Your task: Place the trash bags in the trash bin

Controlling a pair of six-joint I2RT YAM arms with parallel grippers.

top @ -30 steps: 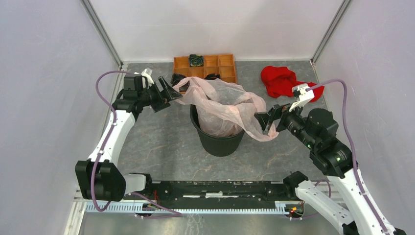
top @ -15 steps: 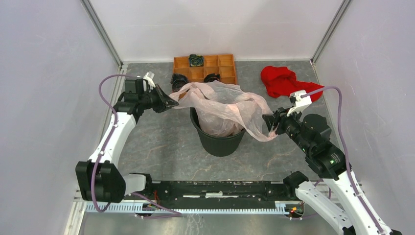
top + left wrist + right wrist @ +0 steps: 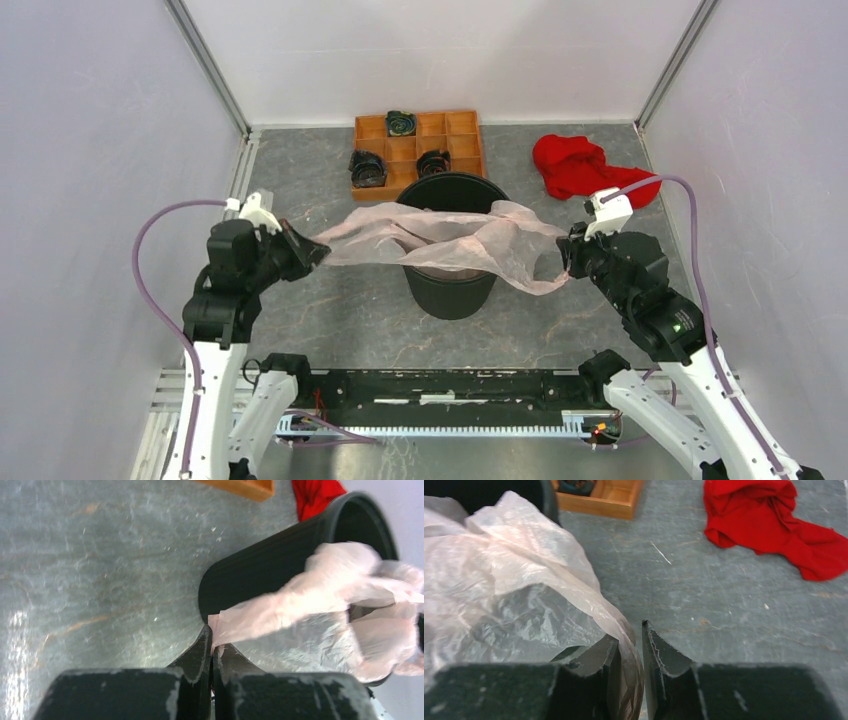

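Far left of the top view: your left gripper [image 3: 316, 249] is pinched together on a corner of the trash bag [image 3: 440, 235], and the wrist view shows film caught right at the tips. Mid-frame, the bag stretches over the trash bin [image 3: 450, 295], hiding the middle of its mouth but not the near rim. Behind it, the dark items [image 3: 366, 168] in the orange tray [image 3: 465, 125] are too small to make out. At right, your right gripper [image 3: 568, 262] is clamped on the bag's other end. A red cloth [image 3: 575, 165] lies upper right.
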